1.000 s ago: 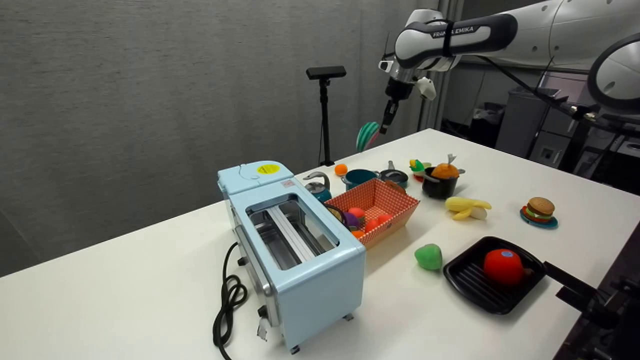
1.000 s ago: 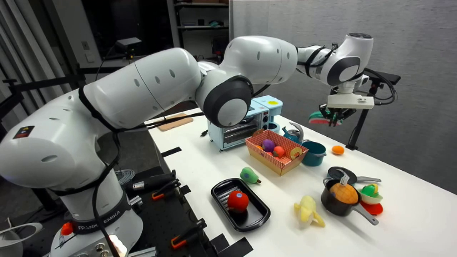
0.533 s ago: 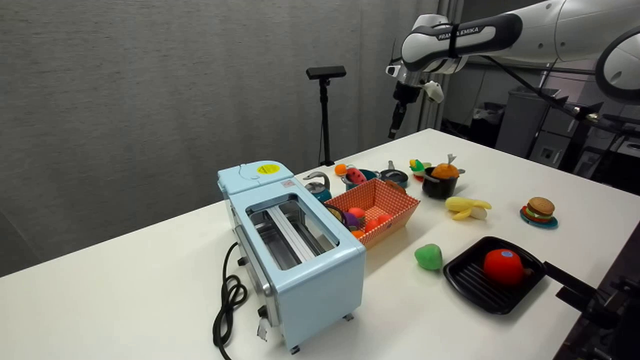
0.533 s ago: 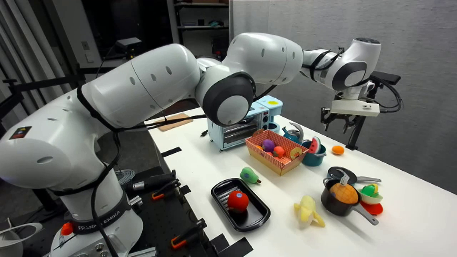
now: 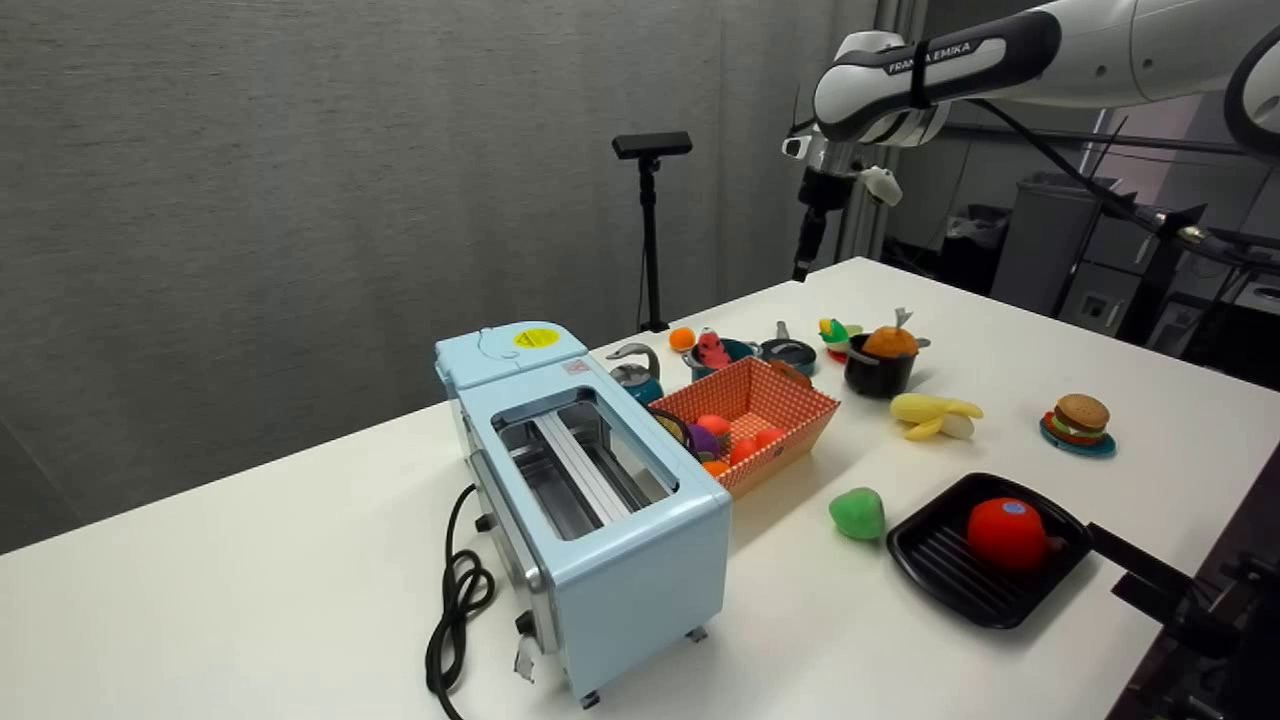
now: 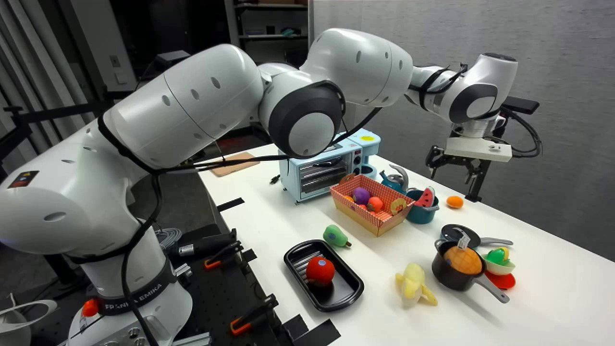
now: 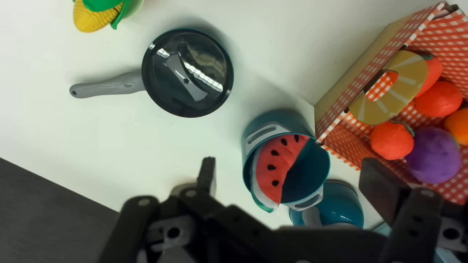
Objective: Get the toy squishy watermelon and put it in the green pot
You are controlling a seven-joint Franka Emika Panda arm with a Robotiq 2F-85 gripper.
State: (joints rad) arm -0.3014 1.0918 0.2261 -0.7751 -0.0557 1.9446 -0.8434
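The toy watermelon [image 7: 272, 164], a red slice with black seeds and a green-and-white rind, rests inside the green pot [image 7: 279, 118], a teal one with grey handles. One end of the slice pokes out over the rim in the wrist view. In an exterior view the watermelon [image 6: 425, 197] leans up above the edge of the pot [image 6: 420, 215]. Well above the table, my gripper [image 7: 287, 162] has its jaws spread wide with nothing between them. From outside, the gripper [image 6: 450, 177] hangs higher than the pot and apart from it.
Against the pot stands a red-checked basket [image 6: 355, 215] of toy produce. A teal kettle [image 7: 336, 204] is close on another side. A lidded pan [image 7: 188, 73], an orange [image 6: 454, 202] and a black pot [image 6: 456, 274] lie nearby. The toaster oven [image 5: 600, 500] is beyond the basket.
A second ago the watermelon hung in my gripper above the table. The jaws have opened and it has dropped into the pot, tipping slightly there. The arm has shifted a little away.
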